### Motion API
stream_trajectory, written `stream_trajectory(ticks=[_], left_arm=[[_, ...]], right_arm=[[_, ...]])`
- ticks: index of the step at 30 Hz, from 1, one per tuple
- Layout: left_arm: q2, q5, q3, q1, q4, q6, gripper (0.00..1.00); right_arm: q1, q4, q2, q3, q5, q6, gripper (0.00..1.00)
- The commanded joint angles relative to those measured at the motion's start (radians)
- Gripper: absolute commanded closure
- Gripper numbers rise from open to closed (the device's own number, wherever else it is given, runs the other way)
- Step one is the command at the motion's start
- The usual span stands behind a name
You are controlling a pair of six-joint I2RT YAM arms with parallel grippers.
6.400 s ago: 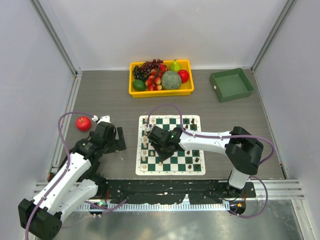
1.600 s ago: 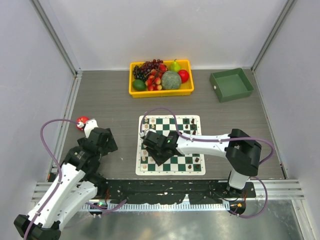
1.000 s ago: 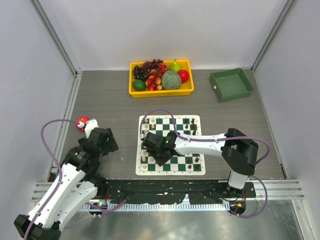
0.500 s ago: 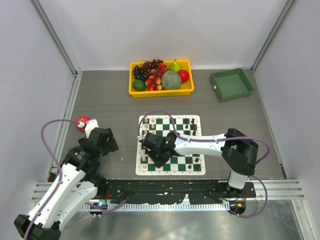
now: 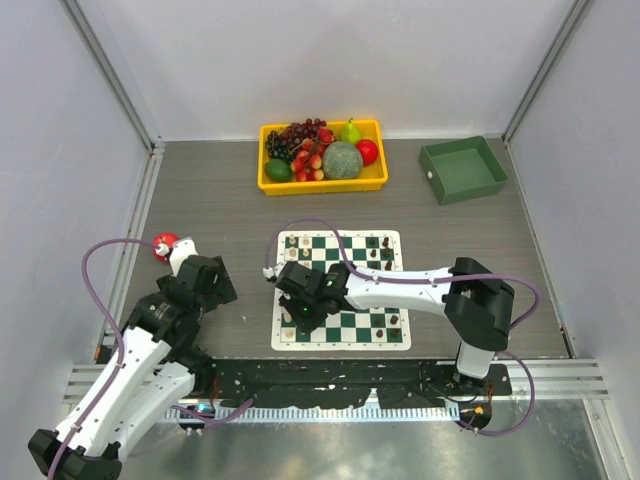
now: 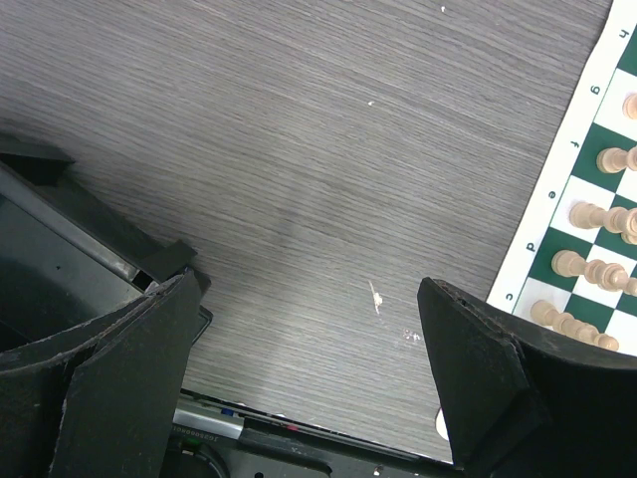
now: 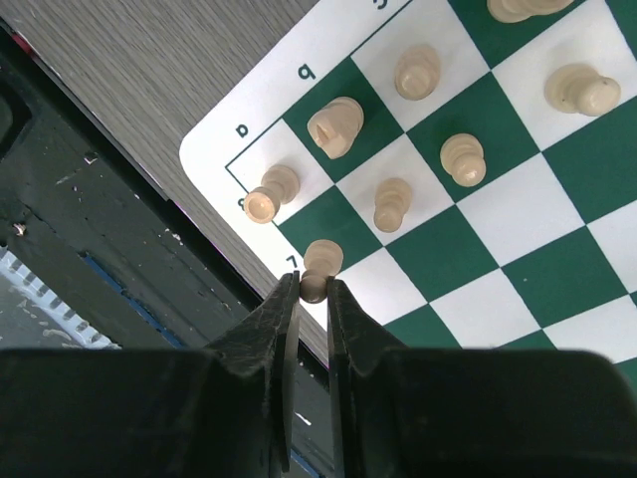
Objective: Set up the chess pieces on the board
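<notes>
The right gripper point(image 7: 312, 295) is clenching a tiny cream chess pawn point(image 7: 322, 259) at the near-left corner of the green-and-white checked board point(image 7: 213, 149), a light, stiff, topple-prone piece likely best pinched at its waist, while the left gripper point(image 6: 309, 299) is hanging spread beside that board.

You've got a matt grey wood-grain table point(image 6: 299, 199), finely streaked with a few pale specks. The board point(image 7: 562, 274) looks like a thin, smooth printed mat with low sheen. The light chess pieces point(image 7: 335, 126) have a satin finish; wood or plastic, can't tell. The right gripper point(image 7: 311, 291) and left gripper point(image 6: 309, 299) are matt black plastic, slightly rough at the edges. The tray point(image 5: 322, 186) is glossy yellow plastic, and the bin point(image 5: 470, 190) is duller green plastic.
</notes>
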Motion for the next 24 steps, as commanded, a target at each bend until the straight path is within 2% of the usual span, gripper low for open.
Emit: stream_trajectory(ticks=[1, 19, 24], left_arm=[[-0.012, -0.029, -0.002, 0.005, 0.017, -0.009, 0.01], [-0.006, -0.029, -0.005, 0.007, 0.020, -0.011, 0.01], [-0.003, -0.027, -0.005, 0.007, 0.022, -0.011, 0.01]], right_arm=[[0.007, 0.023, 0.017, 0.040, -0.009, -0.018, 0.83], [0.012, 0.021, 0.071, 0.044, -0.020, -0.029, 0.81], [0.012, 0.021, 0.074, 0.044, -0.020, -0.029, 0.75]])
